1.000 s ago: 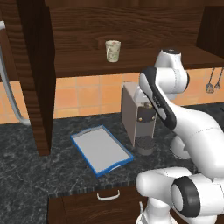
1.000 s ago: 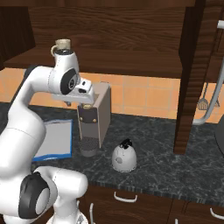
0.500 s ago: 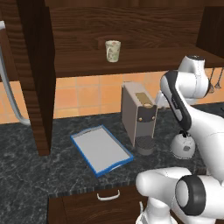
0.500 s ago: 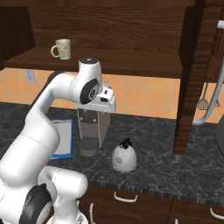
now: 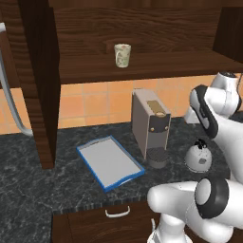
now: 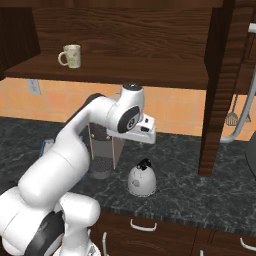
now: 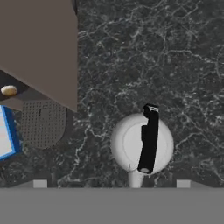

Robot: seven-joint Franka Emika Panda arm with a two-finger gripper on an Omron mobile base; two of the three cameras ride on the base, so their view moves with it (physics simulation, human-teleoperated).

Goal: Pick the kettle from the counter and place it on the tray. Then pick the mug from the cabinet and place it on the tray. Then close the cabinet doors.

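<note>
The domed silver kettle point(image 7: 141, 143), black bar handle on top, sits on the speckled black counter point(image 7: 175, 65) right of the boxy grey coffee machine point(image 5: 151, 127). Above it the gripper point(image 6: 146, 131) hangs with jaws wide, empty. The blue-rimmed flat tray point(image 5: 110, 162) lies left of the machine

An orange tiled back wall point(image 5: 90, 102) runs behind the worktop, with a white wall socket point(image 6: 34, 86) set in it at the left of the right base view. Dark brown wooden drawers with small curved silver handles point(image 5: 117, 212) sit below. Utensils hang on the wall point(image 6: 233, 114).
</note>
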